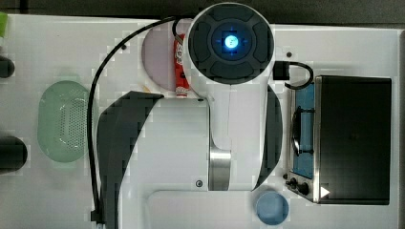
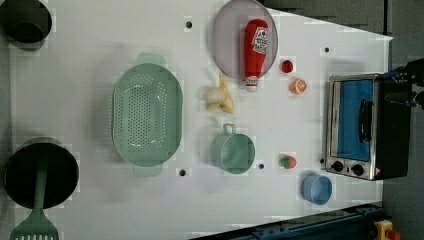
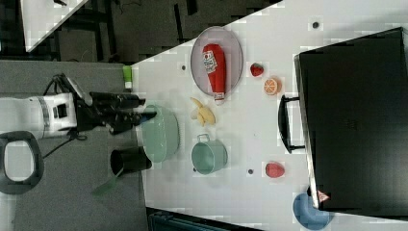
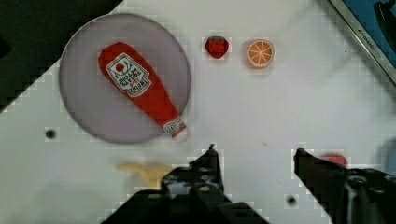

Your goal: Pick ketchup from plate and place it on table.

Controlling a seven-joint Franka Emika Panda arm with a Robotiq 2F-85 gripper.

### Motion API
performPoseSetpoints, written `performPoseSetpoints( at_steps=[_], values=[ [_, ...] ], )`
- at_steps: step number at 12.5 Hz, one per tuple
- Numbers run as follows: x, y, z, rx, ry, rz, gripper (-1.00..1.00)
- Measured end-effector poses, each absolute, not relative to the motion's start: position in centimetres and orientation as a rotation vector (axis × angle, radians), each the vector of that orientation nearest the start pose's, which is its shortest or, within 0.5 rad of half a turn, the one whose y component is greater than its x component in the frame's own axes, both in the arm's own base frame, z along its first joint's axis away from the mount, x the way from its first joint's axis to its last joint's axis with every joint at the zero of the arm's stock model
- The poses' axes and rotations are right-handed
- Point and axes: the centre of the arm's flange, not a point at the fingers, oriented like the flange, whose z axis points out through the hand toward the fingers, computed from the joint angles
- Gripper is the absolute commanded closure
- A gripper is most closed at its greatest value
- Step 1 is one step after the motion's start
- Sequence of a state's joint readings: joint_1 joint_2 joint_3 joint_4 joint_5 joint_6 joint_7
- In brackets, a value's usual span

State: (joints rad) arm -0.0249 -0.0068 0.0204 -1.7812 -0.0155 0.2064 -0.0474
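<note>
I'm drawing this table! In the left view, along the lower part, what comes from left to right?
Black pot with the green spatula → green basket → green cup → small red fruit → blue bowl → toaster oven.

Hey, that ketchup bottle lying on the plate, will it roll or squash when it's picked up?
The ketchup looks soft and plush-like, so it probably squashes and weighs little. Lying flat on the plate with its cap past the rim, it seems unlikely to roll. The open gripper hangs clear.
</note>
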Motion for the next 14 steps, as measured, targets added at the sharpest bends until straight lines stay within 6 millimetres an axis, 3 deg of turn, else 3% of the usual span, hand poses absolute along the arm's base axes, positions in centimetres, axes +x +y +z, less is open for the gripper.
performPoseSetpoints(
  at_steps=[2, 3, 4, 6, 8, 10, 14],
  values=[
    [51.4, -0.4, 54.4, -2.952, 1.195, 0.204, -0.8],
    [49.7, -0.4, 55.5, -2.938, 1.209, 0.229, -0.99],
    [48.9, -0.3, 57.1, -2.93, 1.207, 0.185, -1.0],
    [48.9, 0.1, 60.4, -2.912, 1.19, 0.066, -1.0],
    [50.1, 0.5, 61.2, -2.909, 1.164, 0.005, -1.0],
    [52.1, 0.7, 59.0, -2.921, 1.131, 0.016, -1.0],
    [56.6, 1.1, 50.4, -2.963, 1.029, 0.14, -1.0]
  ],
)
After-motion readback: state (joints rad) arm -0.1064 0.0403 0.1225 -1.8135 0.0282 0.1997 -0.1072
